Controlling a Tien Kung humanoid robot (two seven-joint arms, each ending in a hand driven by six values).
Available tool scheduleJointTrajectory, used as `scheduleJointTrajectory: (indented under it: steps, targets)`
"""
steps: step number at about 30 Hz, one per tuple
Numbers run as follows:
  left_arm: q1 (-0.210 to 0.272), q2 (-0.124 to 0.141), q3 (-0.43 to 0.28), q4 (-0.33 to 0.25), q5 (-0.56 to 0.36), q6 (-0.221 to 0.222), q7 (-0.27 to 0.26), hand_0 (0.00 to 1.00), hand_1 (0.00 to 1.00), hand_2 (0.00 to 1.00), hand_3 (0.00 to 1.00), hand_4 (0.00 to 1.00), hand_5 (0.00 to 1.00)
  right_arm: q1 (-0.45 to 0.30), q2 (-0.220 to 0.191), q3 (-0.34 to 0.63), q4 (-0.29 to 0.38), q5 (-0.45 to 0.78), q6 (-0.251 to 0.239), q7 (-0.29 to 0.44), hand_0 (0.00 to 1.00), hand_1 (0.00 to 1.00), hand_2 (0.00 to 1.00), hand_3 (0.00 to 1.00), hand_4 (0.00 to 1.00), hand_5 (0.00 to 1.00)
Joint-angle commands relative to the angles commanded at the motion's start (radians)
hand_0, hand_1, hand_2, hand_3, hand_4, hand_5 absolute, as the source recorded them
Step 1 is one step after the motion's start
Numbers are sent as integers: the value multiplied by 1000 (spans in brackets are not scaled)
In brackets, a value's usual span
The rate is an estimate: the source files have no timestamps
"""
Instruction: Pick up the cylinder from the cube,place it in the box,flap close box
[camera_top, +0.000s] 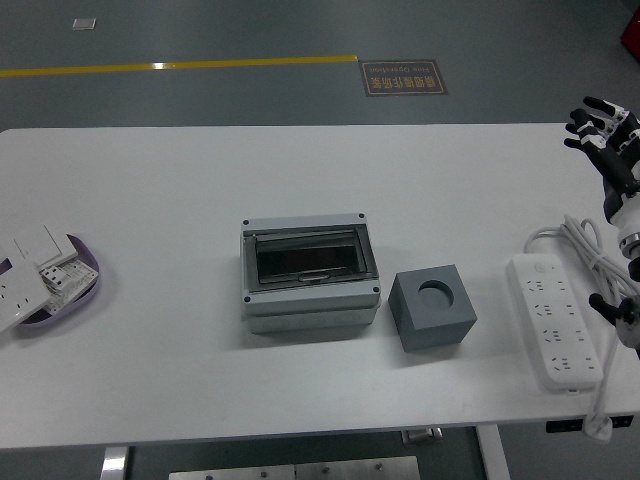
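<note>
At the table's right edge, the right hand (604, 125) hangs with fingers spread, holding nothing, well apart from the cube (432, 309). The cube's round socket appears empty; no cylinder is visible on it. The box (310, 273), just beside the cube, shows a dark interior; whether its flap is shut cannot be determined.

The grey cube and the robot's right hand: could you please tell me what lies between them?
In the head view, the white power strip with its cord lies between the grey cube and the right hand; otherwise only bare table.
</note>
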Motion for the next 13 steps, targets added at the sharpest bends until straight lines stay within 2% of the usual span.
scheduleJointTrajectory:
  steps: [4,13]
  targets:
    - [4,-1,-2,1,-1,2,1,597,623,617,635,690,212,3,0,-6,-5,6,1,5,623,637,641,675,750,325]
    - [9,-4,-5,4,-2,7,2,597,624,616,635,690,212,14,-4,-23,-22,63,15,72,618,634,640,674,745,316]
